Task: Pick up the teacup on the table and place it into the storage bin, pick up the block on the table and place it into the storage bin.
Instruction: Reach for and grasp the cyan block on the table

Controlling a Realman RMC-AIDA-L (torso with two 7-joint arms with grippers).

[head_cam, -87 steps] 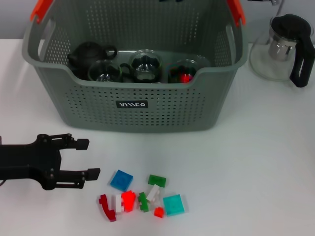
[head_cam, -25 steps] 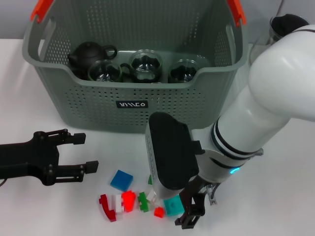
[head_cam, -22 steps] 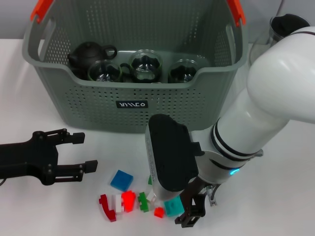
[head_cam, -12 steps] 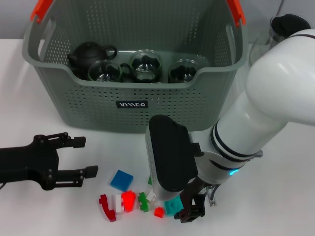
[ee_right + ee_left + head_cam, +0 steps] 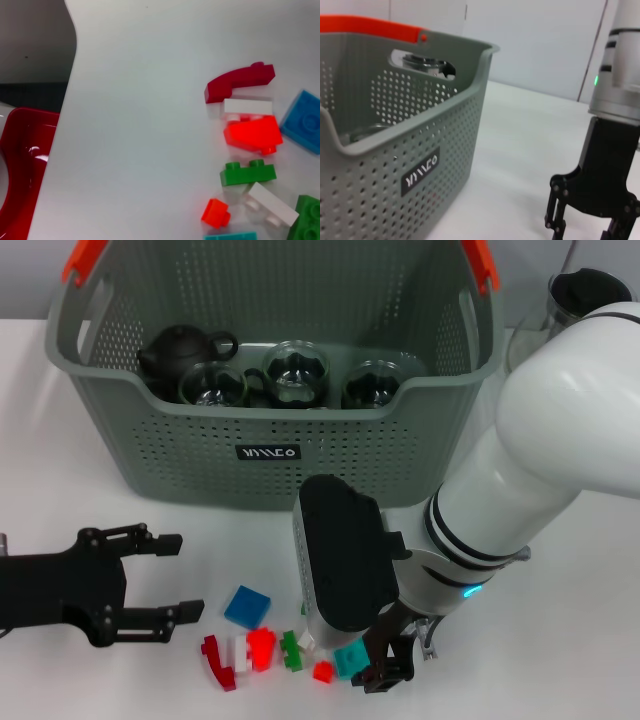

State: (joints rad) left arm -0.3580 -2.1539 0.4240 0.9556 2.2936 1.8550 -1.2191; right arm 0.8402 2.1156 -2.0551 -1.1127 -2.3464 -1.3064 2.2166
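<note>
The right pincer (image 5: 385, 668) was down at the bottom centre of the head view, its dark fingers pressed against a teal block (image 5: 350, 659) at the right end of a scatter of small blocks on the white bench (image 5: 560, 570); whether it had actually closed on the block could not be told. The bulky white right arm (image 5: 520, 470) filled the right half of the frame. At lower left, the black left pincer (image 5: 150, 585) lay low over the bench with its two fingers spread wide, holding nothing, just left of the blocks.

Among the scatter were a blue block (image 5: 246, 606), a dark red curved block (image 5: 215, 660), a bright red block (image 5: 261, 646) and a green block (image 5: 291, 649). The right wrist view showed the same dark red, red, green and blue pieces lying close together on the bench.

The storage bin (image 5: 280, 420), grey-green and perforated with orange-red handle pieces, stood across the upper half of the head view. Inside it sat a dark teapot (image 5: 180, 348) and three glass teacups (image 5: 296, 371) in a row. A glass pitcher (image 5: 580, 335) with a black handle stood at the upper right, beside the bin.
</note>
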